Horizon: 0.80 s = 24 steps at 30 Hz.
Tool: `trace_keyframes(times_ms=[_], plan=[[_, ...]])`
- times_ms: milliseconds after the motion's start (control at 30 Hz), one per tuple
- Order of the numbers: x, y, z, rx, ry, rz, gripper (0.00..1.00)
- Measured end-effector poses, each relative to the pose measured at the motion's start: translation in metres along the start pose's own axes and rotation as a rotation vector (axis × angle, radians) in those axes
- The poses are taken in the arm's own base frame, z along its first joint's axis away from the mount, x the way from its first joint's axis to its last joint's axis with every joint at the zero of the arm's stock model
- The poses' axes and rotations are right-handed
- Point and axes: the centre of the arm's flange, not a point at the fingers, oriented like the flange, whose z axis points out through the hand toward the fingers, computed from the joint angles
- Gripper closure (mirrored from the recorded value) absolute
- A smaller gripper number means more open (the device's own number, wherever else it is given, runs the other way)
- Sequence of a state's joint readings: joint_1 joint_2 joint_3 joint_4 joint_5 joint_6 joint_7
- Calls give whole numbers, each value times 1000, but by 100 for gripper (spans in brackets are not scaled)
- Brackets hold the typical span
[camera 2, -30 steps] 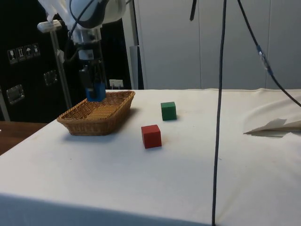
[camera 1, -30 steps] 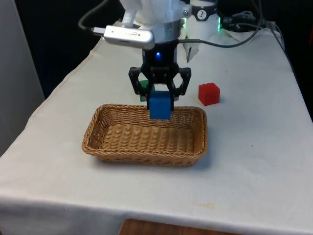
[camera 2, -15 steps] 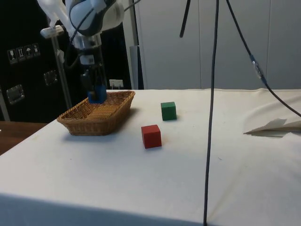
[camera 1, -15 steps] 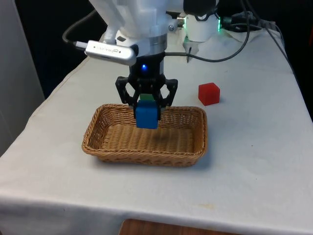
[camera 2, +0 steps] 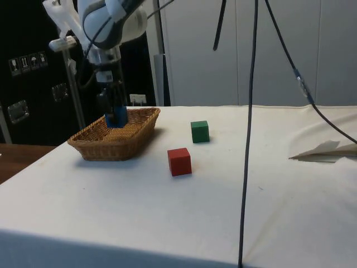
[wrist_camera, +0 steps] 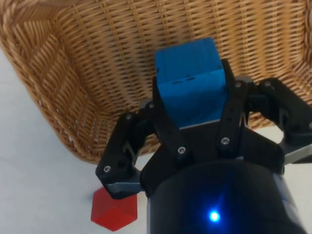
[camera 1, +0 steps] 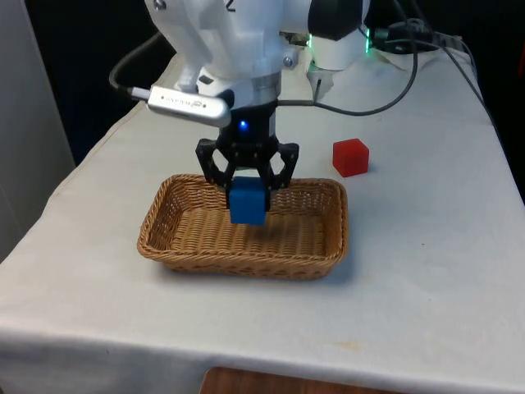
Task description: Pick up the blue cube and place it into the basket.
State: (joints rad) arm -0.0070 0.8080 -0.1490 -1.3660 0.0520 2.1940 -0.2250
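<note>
My gripper (camera 1: 247, 195) is shut on the blue cube (camera 1: 247, 205) and holds it over the wicker basket (camera 1: 189, 246), low over its far half. From the side the blue cube (camera 2: 116, 118) sits at about rim height of the basket (camera 2: 106, 146), with the gripper (camera 2: 114, 114) coming straight down on it. In the wrist view the blue cube (wrist_camera: 191, 83) is clamped between the two black fingers (wrist_camera: 163, 119) above the woven floor of the basket (wrist_camera: 87, 63).
A red cube (camera 1: 351, 157) lies on the white cloth beyond the basket towards the front view's right. In the side view a green cube (camera 2: 199, 131) and the red cube (camera 2: 179, 161) stand beside the basket. Black cables hang across the side view.
The gripper has carried the blue cube from the basket's far rim towards the front view's left and lowered it further towards the basket.
</note>
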Motion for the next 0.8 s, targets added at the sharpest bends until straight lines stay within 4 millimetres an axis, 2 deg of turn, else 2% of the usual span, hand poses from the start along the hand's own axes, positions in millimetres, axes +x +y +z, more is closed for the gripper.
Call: trace_keyframes(times_ms=[633, 667, 800], plan=[[-2, -4, 45, -6, -12, 6, 100], [-2, -4, 46, -7, -11, 6, 97], [-2, -4, 48, -6, -12, 6, 58]])
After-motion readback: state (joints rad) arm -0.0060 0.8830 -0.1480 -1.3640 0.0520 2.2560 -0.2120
